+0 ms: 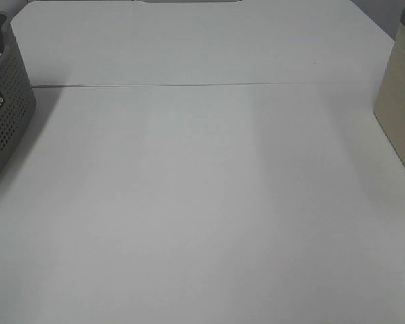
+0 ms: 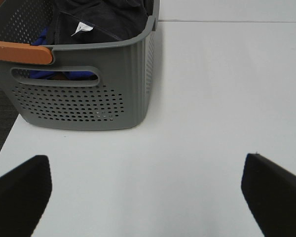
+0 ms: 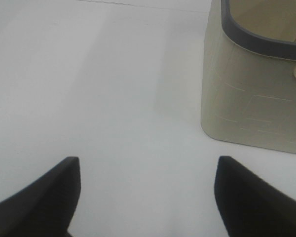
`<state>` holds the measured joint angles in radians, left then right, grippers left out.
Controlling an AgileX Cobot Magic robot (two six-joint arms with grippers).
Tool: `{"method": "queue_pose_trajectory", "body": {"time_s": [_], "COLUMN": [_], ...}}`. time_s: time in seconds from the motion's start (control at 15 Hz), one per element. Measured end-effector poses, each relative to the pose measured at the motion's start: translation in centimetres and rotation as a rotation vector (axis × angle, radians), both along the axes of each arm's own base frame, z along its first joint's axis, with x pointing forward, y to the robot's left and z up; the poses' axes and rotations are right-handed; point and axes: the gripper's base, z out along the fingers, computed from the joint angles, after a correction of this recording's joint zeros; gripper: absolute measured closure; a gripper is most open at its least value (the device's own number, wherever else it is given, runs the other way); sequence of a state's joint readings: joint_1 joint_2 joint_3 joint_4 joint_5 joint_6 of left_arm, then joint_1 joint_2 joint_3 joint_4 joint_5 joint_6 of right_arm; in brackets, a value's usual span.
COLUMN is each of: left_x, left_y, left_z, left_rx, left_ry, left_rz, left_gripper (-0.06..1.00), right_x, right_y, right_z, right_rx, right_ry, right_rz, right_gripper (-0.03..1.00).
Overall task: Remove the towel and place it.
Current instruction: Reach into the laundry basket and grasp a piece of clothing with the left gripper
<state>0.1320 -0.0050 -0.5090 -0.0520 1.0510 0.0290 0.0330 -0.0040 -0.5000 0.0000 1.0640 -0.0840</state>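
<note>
The dark charcoal towel (image 2: 101,17) lies bunched inside a grey perforated basket (image 2: 89,103), with a small white label showing on it. The basket also shows at the left edge of the high view (image 1: 3,115); the towel is not visible there. My left gripper (image 2: 145,195) is open and empty, its fingers wide apart above the table a short way in front of the basket. My right gripper (image 3: 145,192) is open and empty over the white table, beside a beige bin (image 3: 251,94). Neither gripper shows in the high view.
The beige bin (image 1: 399,101) stands at the right edge of the white table (image 1: 202,202). The basket has an orange handle (image 2: 19,52) and something blue (image 2: 42,37) inside next to the towel. A seam crosses the table at the back.
</note>
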Motion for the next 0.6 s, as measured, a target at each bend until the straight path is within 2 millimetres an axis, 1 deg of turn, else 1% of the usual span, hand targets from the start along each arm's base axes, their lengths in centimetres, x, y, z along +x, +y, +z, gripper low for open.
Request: {"method": "queue_pose_trajectory", "body": {"time_s": [0.6], "left_x": [0.0], "left_y": [0.0], "left_z": [0.0], "left_rx": [0.0], "left_ry": [0.0], "left_rz": [0.0], "left_gripper": [-0.05], "right_x": [0.0], "right_y": [0.0], "right_z": [0.0], "right_rx": [0.0], "right_ry": [0.0], "right_rz": [0.0], "right_gripper": [0.24]}}
